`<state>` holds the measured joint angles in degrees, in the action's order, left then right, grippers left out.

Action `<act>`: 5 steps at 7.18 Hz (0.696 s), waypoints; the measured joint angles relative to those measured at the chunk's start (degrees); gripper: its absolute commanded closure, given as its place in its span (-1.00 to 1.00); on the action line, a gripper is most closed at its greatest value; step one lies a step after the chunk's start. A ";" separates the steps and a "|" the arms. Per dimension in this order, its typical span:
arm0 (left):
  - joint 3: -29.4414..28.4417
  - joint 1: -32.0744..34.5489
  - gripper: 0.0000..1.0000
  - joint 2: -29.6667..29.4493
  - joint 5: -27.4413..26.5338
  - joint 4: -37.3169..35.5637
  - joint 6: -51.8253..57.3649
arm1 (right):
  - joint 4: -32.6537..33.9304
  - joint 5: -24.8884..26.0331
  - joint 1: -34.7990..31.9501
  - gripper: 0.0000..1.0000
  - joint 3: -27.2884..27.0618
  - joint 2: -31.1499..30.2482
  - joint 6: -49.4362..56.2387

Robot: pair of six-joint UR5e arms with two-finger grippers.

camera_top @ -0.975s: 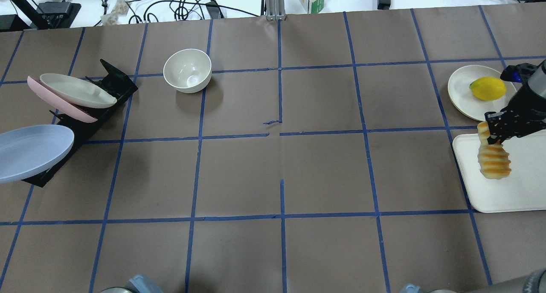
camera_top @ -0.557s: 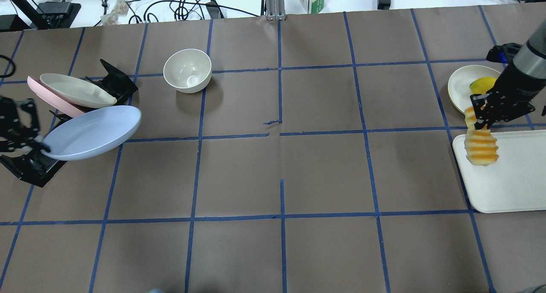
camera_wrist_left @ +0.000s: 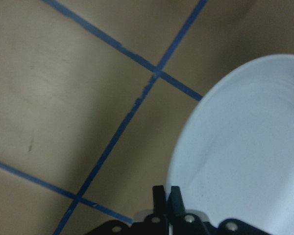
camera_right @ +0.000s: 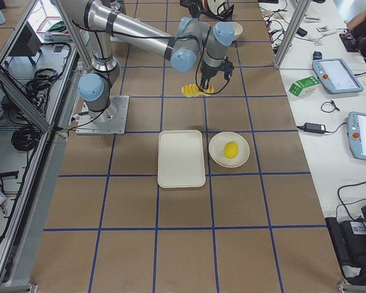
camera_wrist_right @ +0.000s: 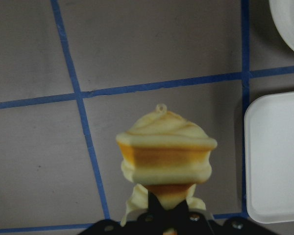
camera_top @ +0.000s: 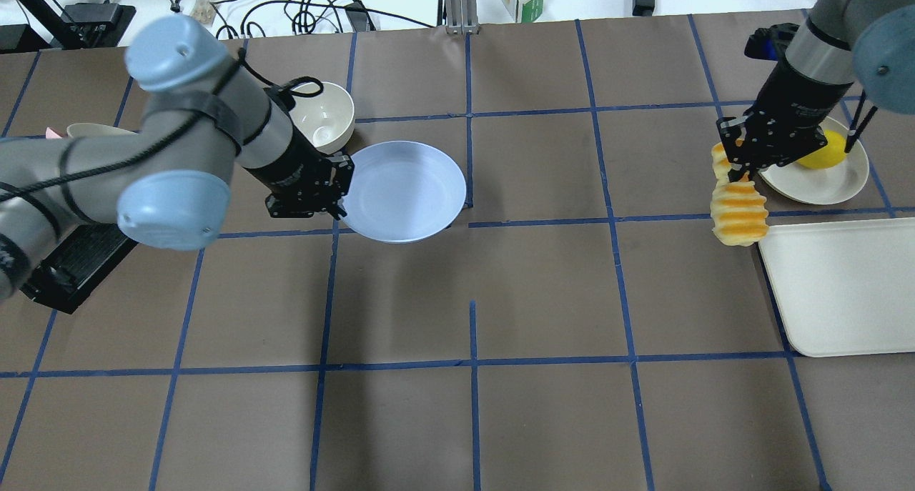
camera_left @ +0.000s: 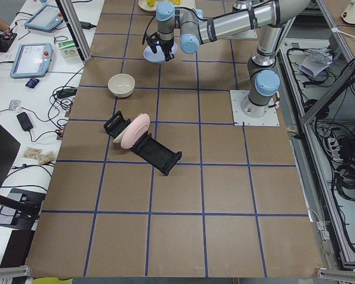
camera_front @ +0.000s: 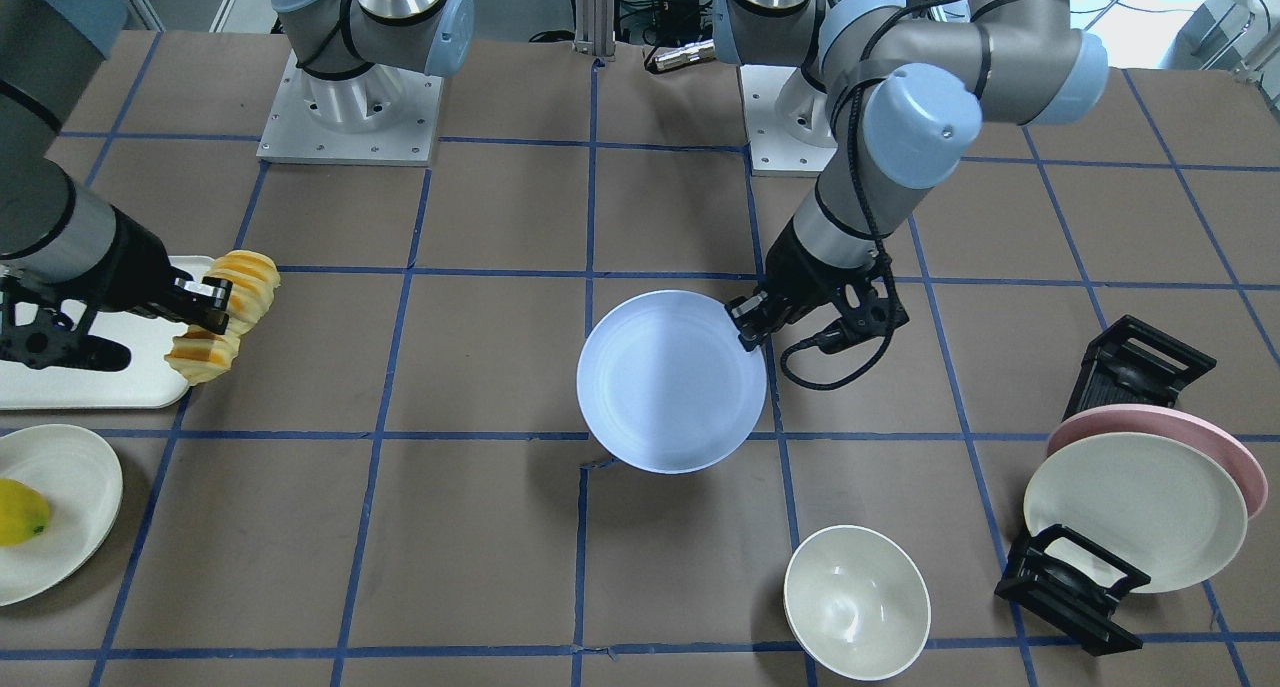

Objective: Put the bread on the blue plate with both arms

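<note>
The blue plate is held by its rim in my shut left gripper, face up near the table's middle. It also shows in the front view and the left wrist view. My right gripper is shut on the middle of the bread, a ridged yellow-orange loaf that hangs down in the air just left of the white tray. The bread fills the right wrist view over brown table. Bread and plate are far apart.
A cream bowl stands behind the left wrist. A cream plate with a yellow fruit lies behind the tray. A black rack with a pink and a cream plate stands at the robot's far left.
The left arm has carried the blue plate from the rack at the left edge to the table's middle. The right gripper has carried the bread leftward off the tray.
</note>
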<state>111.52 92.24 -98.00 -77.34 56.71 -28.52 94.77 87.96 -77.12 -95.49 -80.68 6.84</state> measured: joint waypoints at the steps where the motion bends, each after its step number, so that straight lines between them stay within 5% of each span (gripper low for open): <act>1: 3.41 0.99 1.00 -2.58 2.55 -7.32 -0.25 | 0.22 -0.37 -2.74 1.00 0.02 -0.07 -2.20; 2: 5.45 2.48 1.00 -4.67 3.76 -11.11 -0.63 | 0.58 -0.52 -5.07 1.00 0.04 0.05 -4.73; 3: 6.56 4.50 0.79 -5.95 3.83 -13.51 -0.85 | 1.69 -0.68 -7.26 1.00 0.04 0.28 -6.53; 4: 7.42 5.88 -0.25 -6.63 3.47 -15.25 -0.94 | 3.55 -0.84 -9.44 1.00 0.03 0.83 -7.37; 5: 8.10 6.50 -0.99 -7.06 2.97 -16.04 -1.00 | 5.67 -0.88 -11.80 1.00 0.01 1.78 -7.82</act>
<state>119.62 98.74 -105.06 -74.37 40.66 -29.52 100.45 87.07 -88.92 -95.48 -78.90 -0.99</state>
